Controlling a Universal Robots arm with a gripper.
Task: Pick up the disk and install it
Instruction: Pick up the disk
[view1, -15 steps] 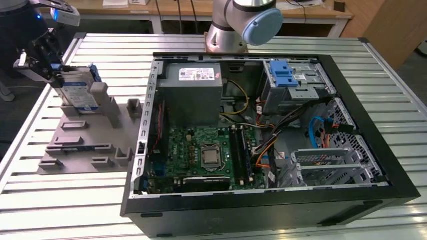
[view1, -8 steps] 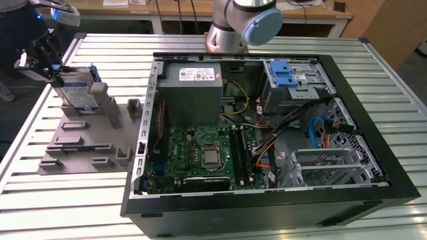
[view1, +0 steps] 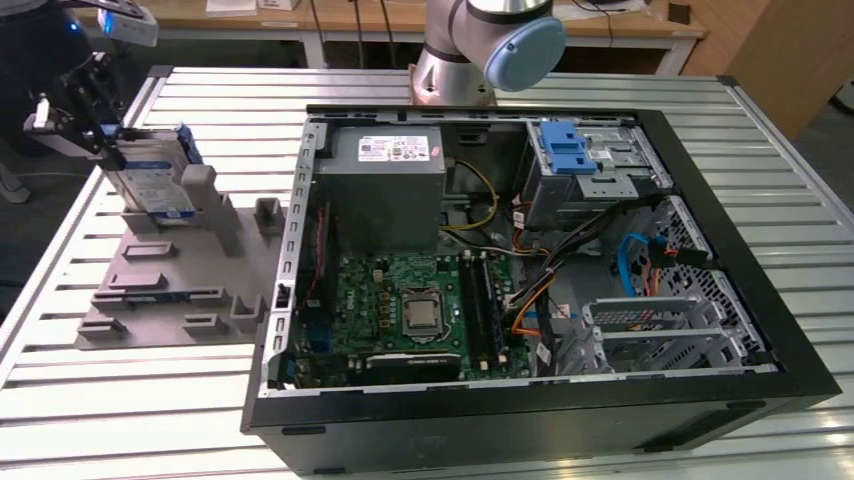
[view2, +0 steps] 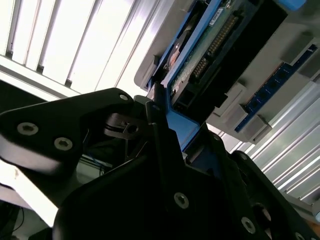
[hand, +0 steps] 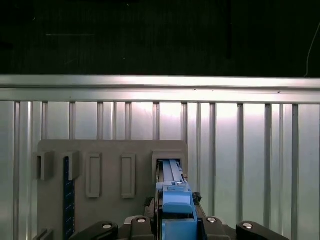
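The gripper (view1: 104, 138) is clamped on the disk (view1: 150, 180), its black fingers (hand: 156, 212) pressed against either side of the blue frame that runs round the drive. In the second wrist view the gripper (view2: 167, 127) pinches that blue edge, and the disk (view2: 210, 45) shows its green circuit board and a row of connector pins. The disk stands upright on its edge at the far left of the scene in the exterior view, its lower end at a slot in the grey holder (view1: 147, 290). I cannot tell whether it has cleared the slot. In the first wrist view the disk (hand: 171, 172) lines up with an open slot at one end of the holder (hand: 107, 150), which has more empty slots beside it. The holder lies flat on the slatted metal table (view1: 134, 400). Close beside it, toward the exterior view's right, an open computer case (view1: 534, 425) lies on its side, with a green circuit board (view1: 400, 300) near its middle, a grey power box (view1: 387, 190) farther back, and a blue latch (view1: 567, 150) on the drive bay in the far right corner. The arm's base (view1: 467, 50) rises just behind the case.
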